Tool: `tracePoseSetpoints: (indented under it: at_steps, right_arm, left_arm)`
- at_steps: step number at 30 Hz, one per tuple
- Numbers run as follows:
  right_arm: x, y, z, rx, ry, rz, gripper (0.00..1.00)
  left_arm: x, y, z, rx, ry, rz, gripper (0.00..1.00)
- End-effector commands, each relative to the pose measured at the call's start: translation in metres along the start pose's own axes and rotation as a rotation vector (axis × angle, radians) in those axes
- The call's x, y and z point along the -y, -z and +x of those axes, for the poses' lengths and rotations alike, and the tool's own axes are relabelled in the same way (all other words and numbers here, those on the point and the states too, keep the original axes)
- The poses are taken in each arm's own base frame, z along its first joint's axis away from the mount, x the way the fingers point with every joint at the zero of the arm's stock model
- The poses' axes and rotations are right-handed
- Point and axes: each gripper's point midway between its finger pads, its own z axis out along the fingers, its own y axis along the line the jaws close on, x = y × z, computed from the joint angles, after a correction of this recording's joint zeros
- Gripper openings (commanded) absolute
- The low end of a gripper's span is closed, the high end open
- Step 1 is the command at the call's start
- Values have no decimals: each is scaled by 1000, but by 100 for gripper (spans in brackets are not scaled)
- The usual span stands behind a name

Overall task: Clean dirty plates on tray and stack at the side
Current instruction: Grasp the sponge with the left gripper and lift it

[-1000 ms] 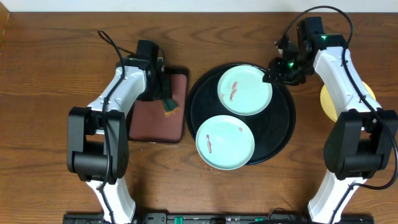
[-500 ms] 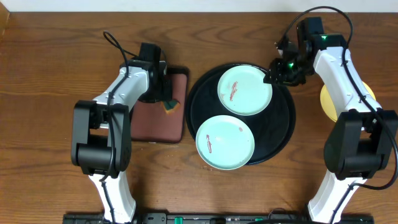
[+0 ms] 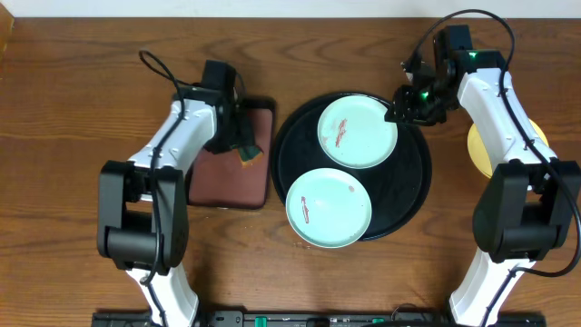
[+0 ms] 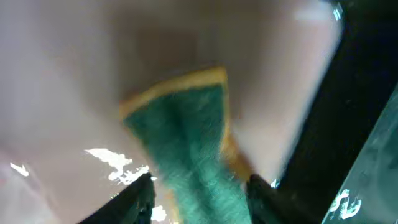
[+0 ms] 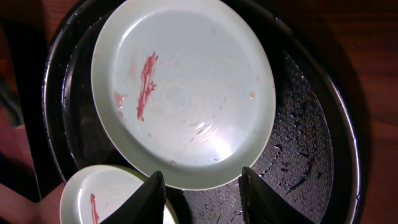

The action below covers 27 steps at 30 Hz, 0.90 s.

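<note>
Left hand (image 4: 200, 186) sits over the small maroon tray (image 3: 218, 177) at 9 o'clock from the black tray (image 3: 413, 195). Its fingers straddle a green-and-yellow sponge (image 4: 180, 124), but it's too blurry to tell if it's actually squeezing it. Right hand (image 5: 200, 186) is spread apart and empty, hovering at the edge of the 12 o'clock mint plate (image 5: 186, 87), which has a red smear. The second mint plate (image 3: 329, 207) is at 7 o'clock, overhanging the rim. The yellow plate (image 3: 478, 150) is on the bench (image 3: 73, 109) at 3 o'clock, half behind the right arm.
</note>
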Motion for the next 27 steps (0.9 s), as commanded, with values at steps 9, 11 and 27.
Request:
tracePoseSetpoints:
  at_steps: [9, 11, 27]
  right_arm:
    - [-4, 8, -3, 20, 5, -16, 37]
    - [-4, 8, -3, 20, 5, -16, 37]
    - [10, 4, -11, 50, 104, 107, 32]
  left_arm:
    - [-19, -36, 11, 40, 231, -130, 25]
    - [-21, -41, 14, 25, 205, -139, 13]
    - [48, 73, -35, 148, -228, 38, 7]
